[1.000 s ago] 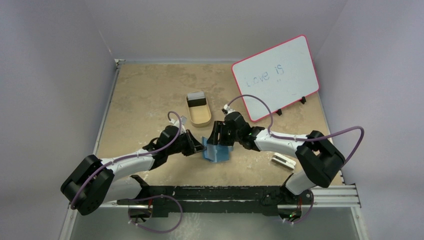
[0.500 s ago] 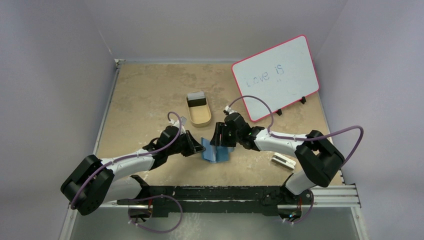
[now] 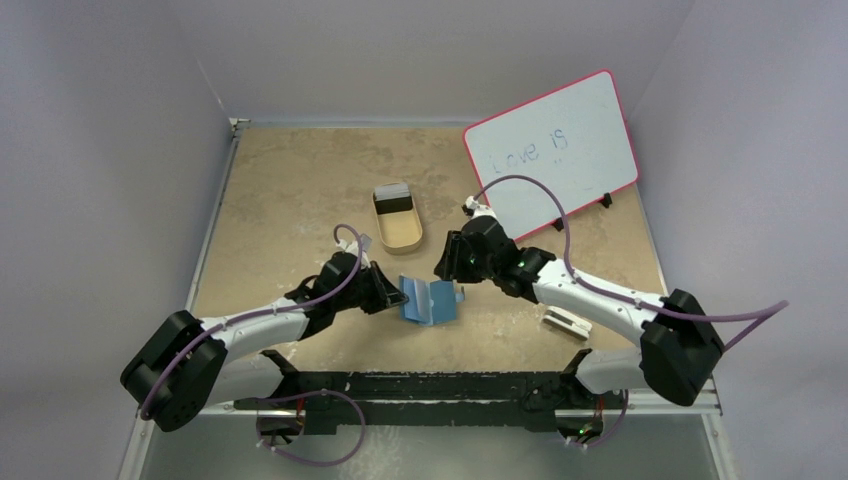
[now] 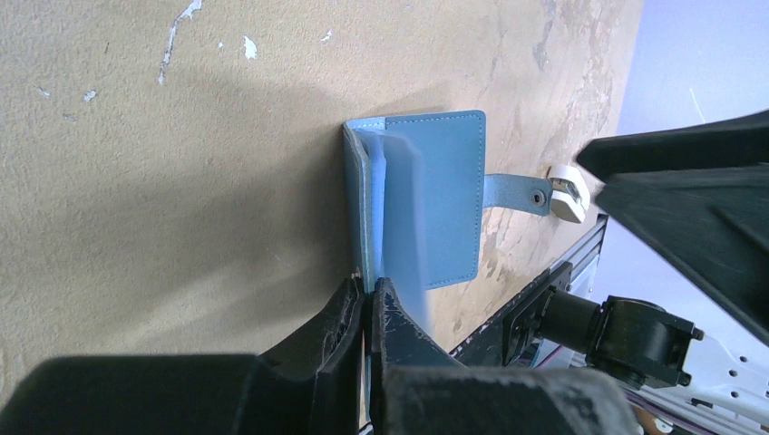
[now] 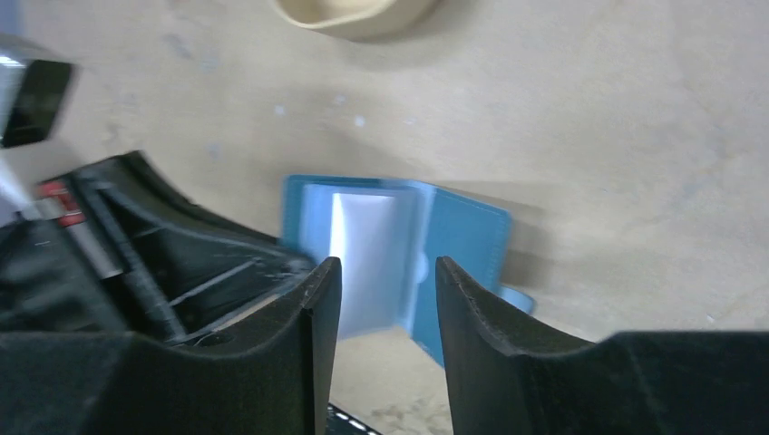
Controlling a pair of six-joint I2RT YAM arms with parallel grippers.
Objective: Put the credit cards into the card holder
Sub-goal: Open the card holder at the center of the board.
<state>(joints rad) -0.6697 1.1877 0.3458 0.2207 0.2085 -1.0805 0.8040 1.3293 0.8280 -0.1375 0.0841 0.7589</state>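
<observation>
The blue card holder (image 3: 430, 302) lay open mid-table, one flap pinched tight by the left gripper (image 4: 367, 288). The right gripper (image 5: 383, 276) hovered above it – fingers half-parted, empty. One pale card (image 5: 363, 249) seemed tucked inside; more cards (image 3: 393, 203) lay in the tan tray (image 3: 402, 240) – job unfinished.

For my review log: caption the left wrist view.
Left tool pinches one flap of the open blue card holder.

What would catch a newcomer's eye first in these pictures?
The blue card holder stands open mid-table, one flap pinched by the left gripper, jaws shut. The right gripper hovers close by, jaws apart and empty. At the back right leans a red-rimmed whiteboard.
</observation>
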